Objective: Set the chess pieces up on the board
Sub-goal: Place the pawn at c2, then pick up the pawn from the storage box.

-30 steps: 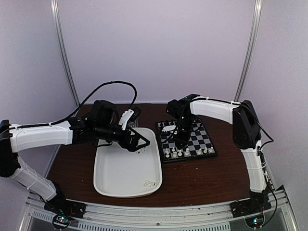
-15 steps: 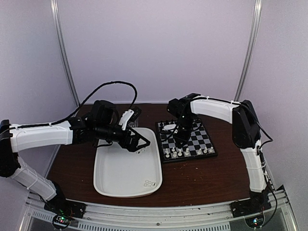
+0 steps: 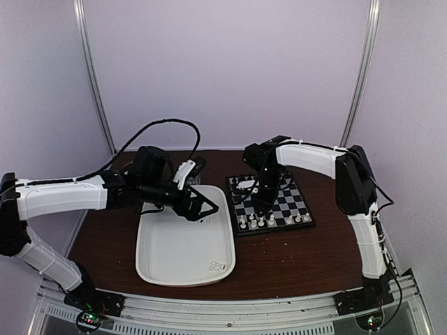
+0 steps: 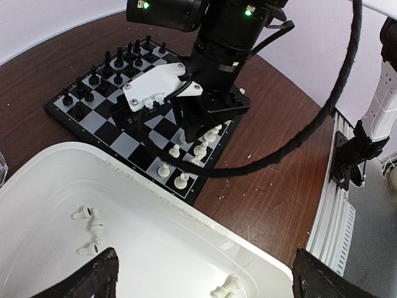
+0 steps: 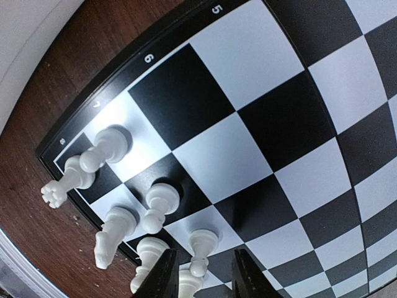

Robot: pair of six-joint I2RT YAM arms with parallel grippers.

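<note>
Glossy white shells cover the long links of the left arm (image 3: 63,195) and the right arm (image 3: 314,157), with bulky black joints between them. A thick black cable (image 3: 160,124) loops off the left one. The right tool (image 4: 193,133) is black under a white screwed bracket (image 4: 155,87), with two green lights (image 4: 248,11) glowing above. The left tool (image 3: 207,209) has matte black fingers (image 4: 93,279).

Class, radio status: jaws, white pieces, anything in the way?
Left jaws open above tray. Right jaws parted around white piece on board. Loose white pieces in tray. Neighbouring pieces crowd it.
</note>
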